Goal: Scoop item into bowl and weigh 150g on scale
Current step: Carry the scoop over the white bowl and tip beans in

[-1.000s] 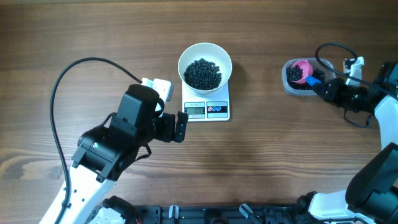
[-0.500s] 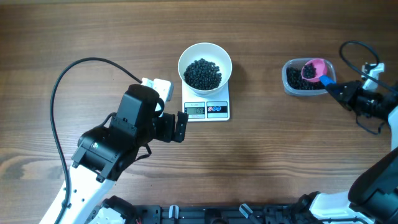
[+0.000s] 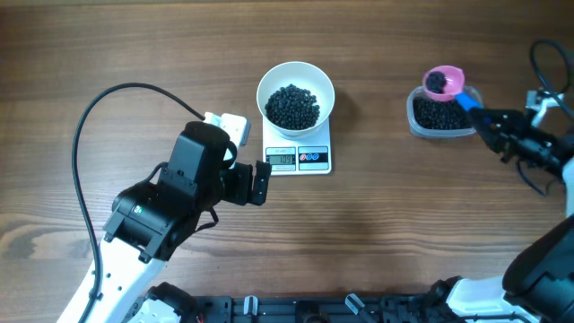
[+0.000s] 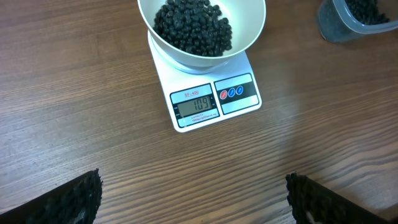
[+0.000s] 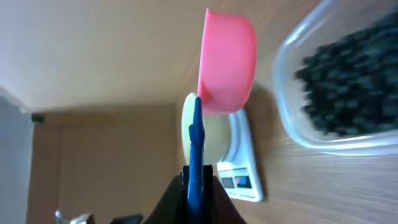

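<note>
Two pincers hang over the wooden surface (image 3: 404,224): the left pincer (image 3: 260,182) is spread wide near the scale (image 3: 309,160), and the right pincer (image 3: 489,121) pinches the blue handle of the pink scoop (image 3: 443,81). The white bowl (image 3: 265,88) sits on the scale, holding black beads (image 3: 292,106). The loaded scoop hovers over the far rim of the clear tub (image 3: 414,117).

The table (image 3: 430,224) is brown wood with visible grain and a matt finish, the bowl (image 3: 267,88) smooth glossy white, the scale (image 3: 317,143) smooth white plastic, the tub (image 3: 413,118) clear plastic, the scoop (image 3: 455,81) pink plastic, the beads (image 3: 293,106) faintly shiny black.
</note>
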